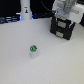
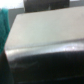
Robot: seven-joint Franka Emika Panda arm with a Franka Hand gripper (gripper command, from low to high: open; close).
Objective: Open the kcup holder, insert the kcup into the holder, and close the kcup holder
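Note:
The kcup holder (image 1: pixel 64 28), a black boxy unit with two pale handles on its front, stands at the exterior view's right, at the back. My gripper (image 1: pixel 64 17) hangs right above its top, close to or touching it; I cannot tell whether the jaws are open. The wrist view is blurred and shows the holder's grey top and dark front edge (image 2: pixel 45 50) from very near, with no fingers visible. The kcup (image 1: pixel 33 50), a tiny white pod with a green top, stands alone on the white table, well away from the holder on the exterior view's left.
A tall white bottle-shaped object (image 1: pixel 25 11) with a dark mark stands at the back on the exterior view's left. Dark clutter lines the back edge of the white table (image 1: pixel 55 62).

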